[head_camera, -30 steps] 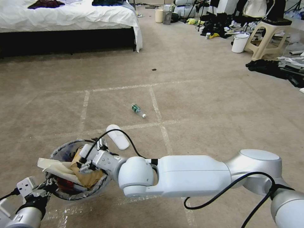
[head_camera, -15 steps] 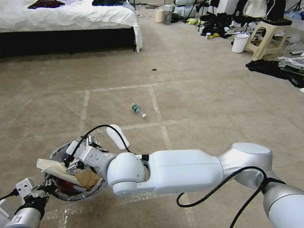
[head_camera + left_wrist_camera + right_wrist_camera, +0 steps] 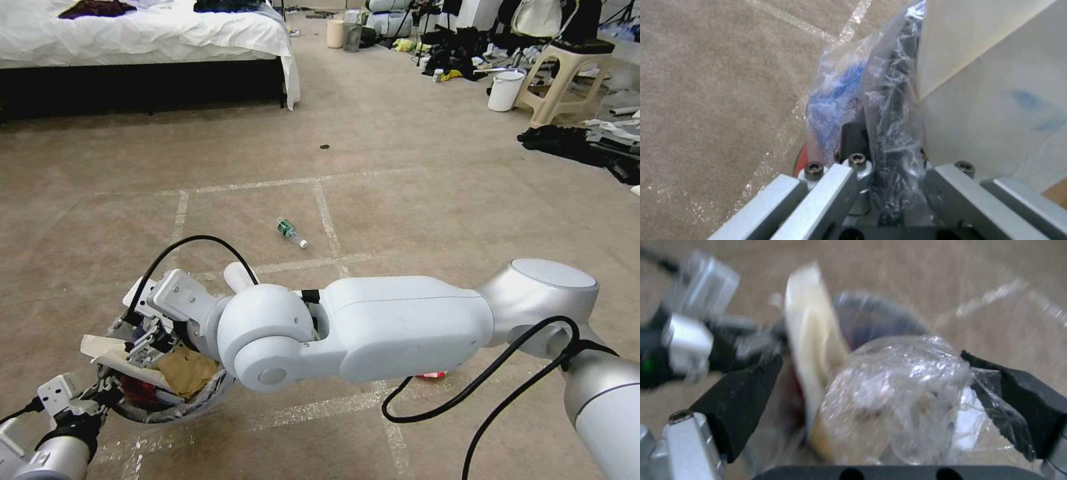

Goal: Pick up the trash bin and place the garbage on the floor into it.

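While the left gripper [image 3: 107, 392] pinches the bag-lined rim of the trash bin [image 3: 175, 408] at the near-left of the carpet, its jaws pressed on the plastic, the right gripper [image 3: 148, 339] hangs over the bin's mouth w/ pads [image 3: 740, 400] spread apart, a clear plastic wad [image 3: 898, 396] between them. Bin holds tan paper [image 3: 183, 370] & a cream sheet [image 3: 100, 348]. Green-label bottle [image 3: 291, 233], white sole [image 3: 240, 275] & red wrapper [image 3: 432, 375] lie on the floor.
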Available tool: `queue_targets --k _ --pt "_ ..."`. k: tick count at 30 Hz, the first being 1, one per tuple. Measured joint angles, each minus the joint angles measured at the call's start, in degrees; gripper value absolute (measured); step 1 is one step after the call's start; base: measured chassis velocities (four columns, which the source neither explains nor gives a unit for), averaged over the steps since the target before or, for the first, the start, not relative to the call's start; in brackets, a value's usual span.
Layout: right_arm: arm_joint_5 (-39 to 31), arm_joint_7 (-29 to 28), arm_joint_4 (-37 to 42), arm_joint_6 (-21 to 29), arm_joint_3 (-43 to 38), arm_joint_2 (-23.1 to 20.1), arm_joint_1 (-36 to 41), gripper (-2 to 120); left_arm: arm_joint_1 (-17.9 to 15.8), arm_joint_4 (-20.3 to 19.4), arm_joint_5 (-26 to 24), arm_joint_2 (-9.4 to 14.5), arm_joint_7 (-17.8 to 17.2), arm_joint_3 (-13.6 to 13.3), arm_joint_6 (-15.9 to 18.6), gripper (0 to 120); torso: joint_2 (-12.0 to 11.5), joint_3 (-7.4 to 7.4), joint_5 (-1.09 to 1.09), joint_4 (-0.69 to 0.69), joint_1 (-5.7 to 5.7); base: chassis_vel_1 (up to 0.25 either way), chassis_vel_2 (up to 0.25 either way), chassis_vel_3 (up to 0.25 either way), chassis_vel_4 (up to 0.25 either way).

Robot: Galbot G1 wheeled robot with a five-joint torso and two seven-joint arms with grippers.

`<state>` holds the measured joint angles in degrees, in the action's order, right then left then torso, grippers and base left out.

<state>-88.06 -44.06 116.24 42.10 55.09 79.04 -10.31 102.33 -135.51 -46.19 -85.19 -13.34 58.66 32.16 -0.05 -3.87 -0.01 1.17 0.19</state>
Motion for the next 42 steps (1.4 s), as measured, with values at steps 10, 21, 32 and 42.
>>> queue_targets --k 10,21,32,42 --pt "-4.0 -3.5 0.7 0.2 1.1 -0.5 -0.1 100 -0.1 0.1 0.0 -0.1 0.2 0.0 -0.1 1 0.0 0.00 0.00 0.00 0.00 0.000 0.000 0.000 0.000" --pt "15.9 8.7 -1.6 0.3 5.4 -2.3 -1.7 100 -0.2 -0.1 -0.1 -0.2 0.2 0.1 -0.2 1 0.0 0.00 0.00 0.00 0.00 0.000 0.000 0.000 0.000" --pt "40.7 19.3 -2.4 -2.7 8.0 -3.6 -2.7 100 0.0 -0.2 -0.1 -0.3 0.4 0.4 -0.4 1 0.0 0.00 0.00 0.00 0.00 0.000 0.000 0.000 0.000" --pt "52.6 24.7 -2.4 -4.8 9.6 -4.1 -4.7 100 -0.1 -0.1 -0.1 -0.5 0.4 0.5 -0.5 1 0.0 0.00 0.00 0.00 0.00 0.000 0.000 0.000 0.000"
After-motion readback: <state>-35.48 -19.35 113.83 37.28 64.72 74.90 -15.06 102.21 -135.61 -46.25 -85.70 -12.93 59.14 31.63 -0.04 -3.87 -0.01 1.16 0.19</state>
